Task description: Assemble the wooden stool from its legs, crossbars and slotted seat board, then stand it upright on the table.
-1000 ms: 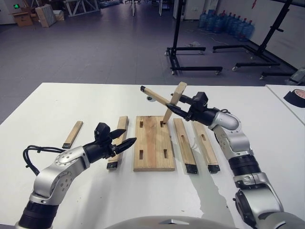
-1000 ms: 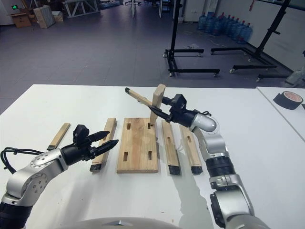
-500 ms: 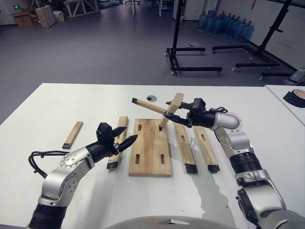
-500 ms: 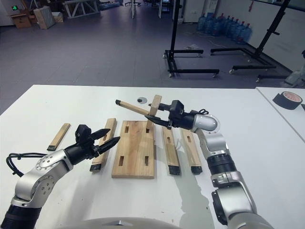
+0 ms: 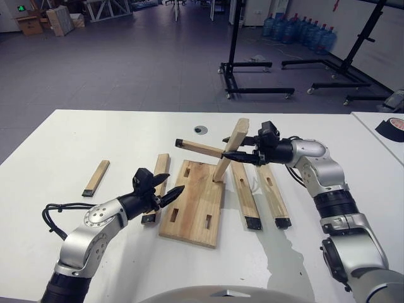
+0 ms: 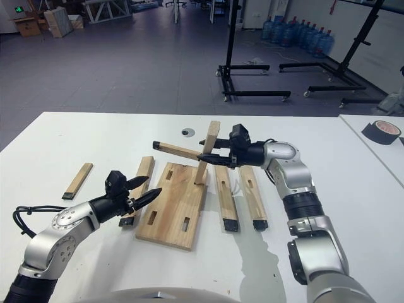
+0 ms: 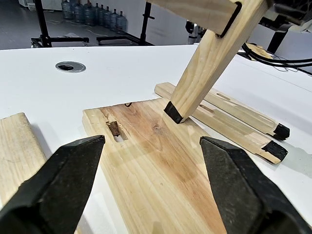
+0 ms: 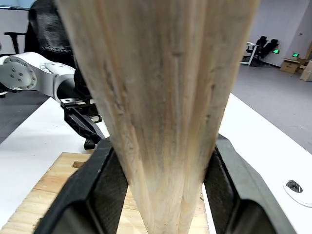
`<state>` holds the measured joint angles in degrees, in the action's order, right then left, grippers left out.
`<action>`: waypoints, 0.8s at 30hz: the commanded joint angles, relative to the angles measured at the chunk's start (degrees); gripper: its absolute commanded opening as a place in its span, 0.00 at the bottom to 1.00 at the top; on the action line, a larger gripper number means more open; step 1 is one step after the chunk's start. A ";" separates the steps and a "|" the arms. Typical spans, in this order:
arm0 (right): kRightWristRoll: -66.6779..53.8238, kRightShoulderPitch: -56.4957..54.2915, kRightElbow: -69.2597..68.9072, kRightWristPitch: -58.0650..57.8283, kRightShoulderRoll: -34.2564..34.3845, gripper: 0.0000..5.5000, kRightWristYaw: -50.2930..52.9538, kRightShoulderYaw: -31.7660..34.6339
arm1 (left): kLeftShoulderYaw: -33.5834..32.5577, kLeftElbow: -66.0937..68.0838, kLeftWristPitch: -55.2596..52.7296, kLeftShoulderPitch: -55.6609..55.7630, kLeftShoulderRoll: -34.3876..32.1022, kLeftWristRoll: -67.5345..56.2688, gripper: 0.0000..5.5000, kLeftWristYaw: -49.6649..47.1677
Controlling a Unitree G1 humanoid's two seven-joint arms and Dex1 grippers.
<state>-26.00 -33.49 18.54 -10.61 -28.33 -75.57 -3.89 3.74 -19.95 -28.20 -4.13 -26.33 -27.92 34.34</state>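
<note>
The slotted seat board (image 5: 189, 203) lies skewed on the white table (image 5: 76, 136). A tilted wooden leg (image 5: 230, 150) with a crossbar (image 5: 199, 148) stuck into its side has its dark foot (image 7: 173, 111) resting on the board's far end. My right gripper (image 5: 232, 150) is shut on that leg, the wood pinched between both fingers (image 8: 92, 195). My left gripper (image 5: 169, 191) hovers open at the board's left edge, holding nothing; in the left wrist view its fingers (image 7: 63, 185) straddle the board (image 7: 161, 165).
Two loose legs (image 5: 243, 189) (image 5: 273, 194) lie right of the board, another leg (image 5: 161, 167) left of it beneath my left gripper, and a short crossbar (image 5: 96, 177) farther left. A cable grommet (image 5: 200, 129) sits behind. A tape roll (image 5: 391, 126) rests on the neighbouring table.
The seat board has swung askew, its near end sliding left toward my left gripper. The right gripper still holds the leg tilted on the board's far end. The left gripper has edged nearer the board.
</note>
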 commanded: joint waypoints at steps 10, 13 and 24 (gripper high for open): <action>2.45 -5.18 10.34 -7.87 -0.15 0.37 -5.86 -2.51 | 0.56 0.24 -0.66 -0.78 0.02 0.74 0.65 0.95; 4.04 -6.80 12.65 -8.99 -0.99 0.37 -8.42 -4.36 | 0.55 0.44 -0.76 -0.77 -0.09 0.93 0.65 1.26; 8.27 -12.01 19.08 -13.76 0.59 0.37 -9.65 -9.04 | 4.46 2.64 -0.52 -0.98 -1.46 6.62 0.65 1.63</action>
<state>-21.13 -46.10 36.10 -21.87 -28.76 -85.26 -10.17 6.71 -17.90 -28.33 -4.83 -26.51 -23.36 35.77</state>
